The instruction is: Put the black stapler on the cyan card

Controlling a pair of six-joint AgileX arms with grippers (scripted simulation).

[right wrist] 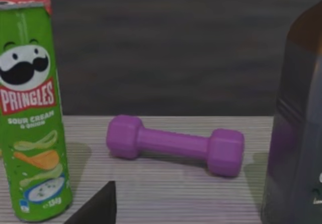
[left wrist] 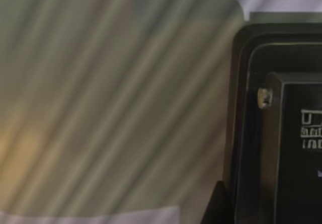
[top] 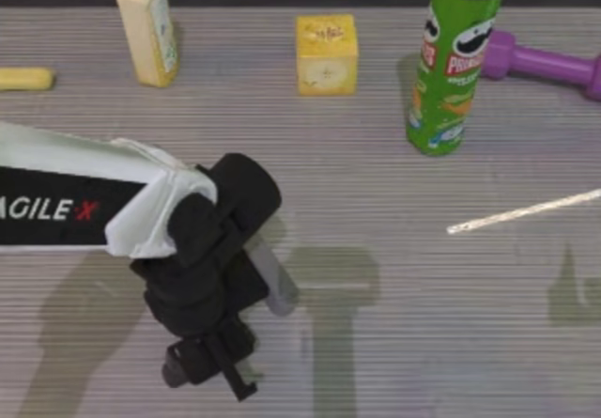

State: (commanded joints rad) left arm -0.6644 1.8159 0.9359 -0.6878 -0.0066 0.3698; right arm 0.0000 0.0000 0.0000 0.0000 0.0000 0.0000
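The black stapler (left wrist: 282,133) fills one side of the left wrist view, very close to the camera, showing a metal rivet and pale lettering. My left gripper (top: 208,373) hangs low over the front left of the table, pointing toward the front edge. In the top view it covers the stapler, and I cannot see whether it holds it. No cyan card appears in any view. My right gripper (right wrist: 103,206) shows only as a dark tip in its own wrist view; that arm is outside the top view.
Along the back stand a cream bottle (top: 147,28), a yellow box (top: 327,54), a green Pringles can (top: 455,56) and a purple dumbbell (top: 545,61). A thin pale stick (top: 526,211) lies at the right. A dark bottle (right wrist: 297,128) stands close to the right wrist.
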